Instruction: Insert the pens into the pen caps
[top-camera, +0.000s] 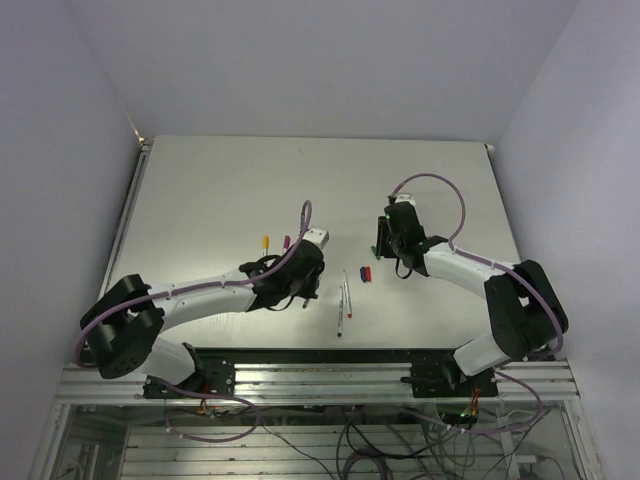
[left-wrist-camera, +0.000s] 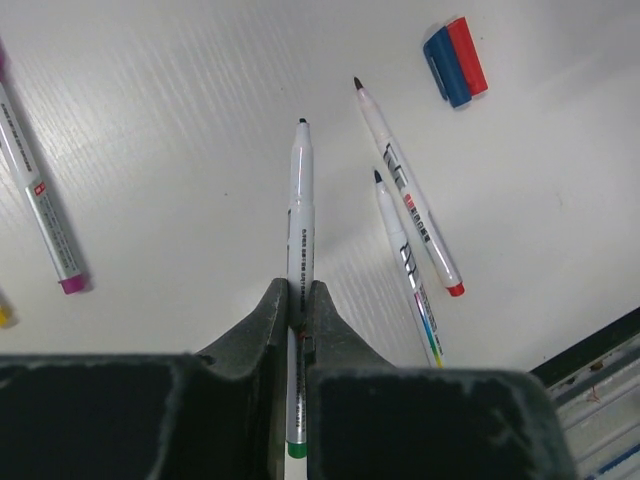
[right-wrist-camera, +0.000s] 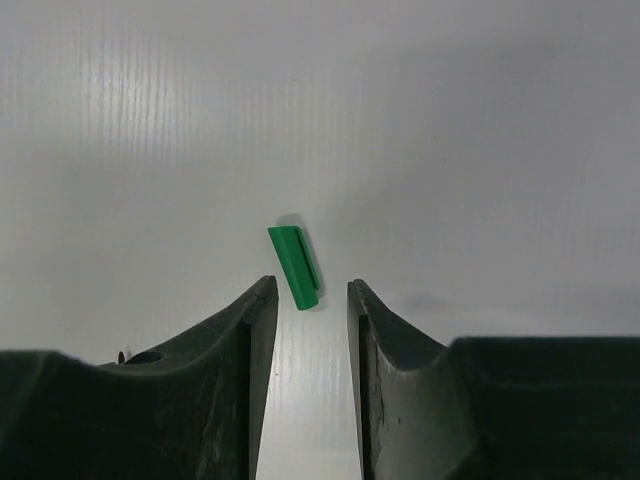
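My left gripper (left-wrist-camera: 300, 290) is shut on a white pen (left-wrist-camera: 300, 200) with a green end and a dark tip pointing away, held just above the table; it also shows in the top view (top-camera: 312, 262). Two loose pens (left-wrist-camera: 410, 195) lie to its right, with a blue cap (left-wrist-camera: 440, 68) and a red cap (left-wrist-camera: 468, 55) side by side beyond them. My right gripper (right-wrist-camera: 308, 290) is open, low over the table, with a green cap (right-wrist-camera: 294, 266) lying just ahead of its fingertips, nearer the left one. The green cap also shows in the top view (top-camera: 375, 250).
A pen with a purple end (left-wrist-camera: 50, 225) lies left of the held pen, and a yellow end (left-wrist-camera: 3, 315) shows at the frame edge. Both show in the top view, the purple end (top-camera: 286, 241) and the yellow end (top-camera: 265, 241). The table's metal front rail (left-wrist-camera: 600, 350) is near.
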